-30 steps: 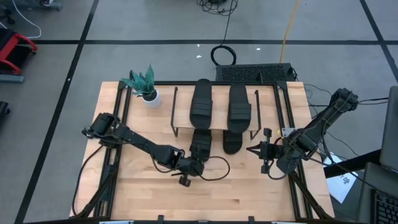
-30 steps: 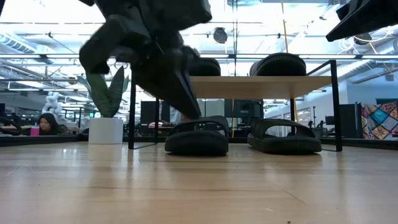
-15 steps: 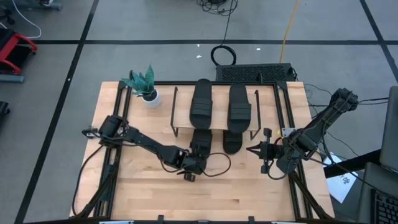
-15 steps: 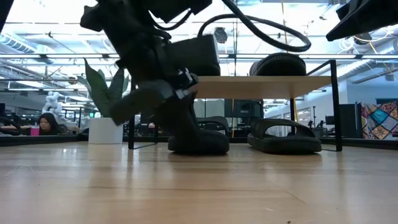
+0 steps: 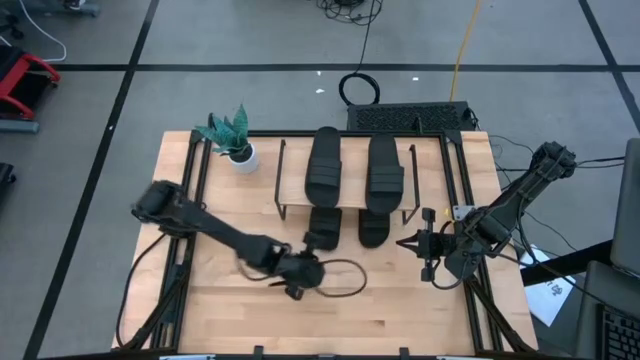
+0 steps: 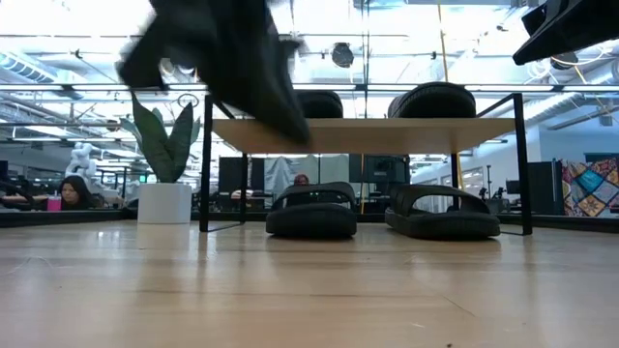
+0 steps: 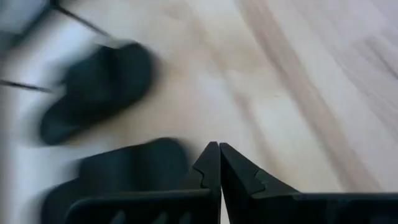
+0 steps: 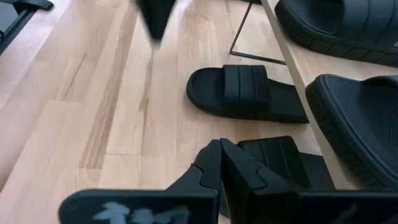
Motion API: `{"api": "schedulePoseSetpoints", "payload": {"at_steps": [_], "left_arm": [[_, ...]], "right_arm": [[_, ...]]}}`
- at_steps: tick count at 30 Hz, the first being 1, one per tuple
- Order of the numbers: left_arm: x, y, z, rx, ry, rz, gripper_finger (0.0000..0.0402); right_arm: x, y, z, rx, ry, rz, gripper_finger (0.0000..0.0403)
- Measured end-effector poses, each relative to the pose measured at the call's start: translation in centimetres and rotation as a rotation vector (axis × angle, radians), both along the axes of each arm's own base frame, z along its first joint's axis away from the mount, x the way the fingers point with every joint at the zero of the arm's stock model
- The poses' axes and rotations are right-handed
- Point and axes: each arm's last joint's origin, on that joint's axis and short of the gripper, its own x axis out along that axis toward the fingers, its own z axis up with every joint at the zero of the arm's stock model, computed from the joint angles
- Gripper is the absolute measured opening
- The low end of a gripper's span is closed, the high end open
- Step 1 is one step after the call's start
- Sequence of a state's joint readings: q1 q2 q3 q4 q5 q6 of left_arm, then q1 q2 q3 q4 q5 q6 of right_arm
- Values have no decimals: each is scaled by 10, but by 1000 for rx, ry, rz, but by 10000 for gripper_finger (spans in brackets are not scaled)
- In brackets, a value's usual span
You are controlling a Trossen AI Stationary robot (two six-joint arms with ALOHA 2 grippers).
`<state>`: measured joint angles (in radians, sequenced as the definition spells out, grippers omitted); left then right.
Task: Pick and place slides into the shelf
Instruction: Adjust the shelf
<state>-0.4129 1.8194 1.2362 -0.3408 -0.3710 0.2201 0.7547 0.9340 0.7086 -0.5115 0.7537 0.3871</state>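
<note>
The left claw (image 5: pixel 312 268), clenched on nothing, hovers over the pale wooden counter (image 5: pixel 220 310) just in front of the low light-wood shelf on thin black wire legs (image 5: pixel 292 196). Two matte black rubbery slide sandals (image 5: pixel 324 160) lie on the shelf board and two more (image 5: pixel 322 226) sit beneath it, toes poking out. The right claw (image 5: pixel 404 241), also clenched empty, waits beside the shelf

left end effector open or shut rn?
Shut, holding nothing. In the left wrist view the left end effector has its fingertips pressed together with no gap, above bare table, apart from the nearest slide.
</note>
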Motion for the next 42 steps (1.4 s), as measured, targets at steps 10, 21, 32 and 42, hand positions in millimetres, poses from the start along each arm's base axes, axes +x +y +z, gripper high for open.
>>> {"api": "schedulePoseSetpoints", "payload": {"at_steps": [10,21,32,42], "left_arm": [[-91,41,95,290,-313,538,0],[-156,108,58,56,-484,837,0],[-158,138,15,-12,-434,918,0],[-149,153,15,-105,-421,807,0]], "right_arm": [[-9,-9,0,-23,40,-10,0],[-24,-24,-1,26,87,-104,0],[-36,-36,-11,6,169,-254,0],[-38,-39,-24,-64,158,-284,0]]}}
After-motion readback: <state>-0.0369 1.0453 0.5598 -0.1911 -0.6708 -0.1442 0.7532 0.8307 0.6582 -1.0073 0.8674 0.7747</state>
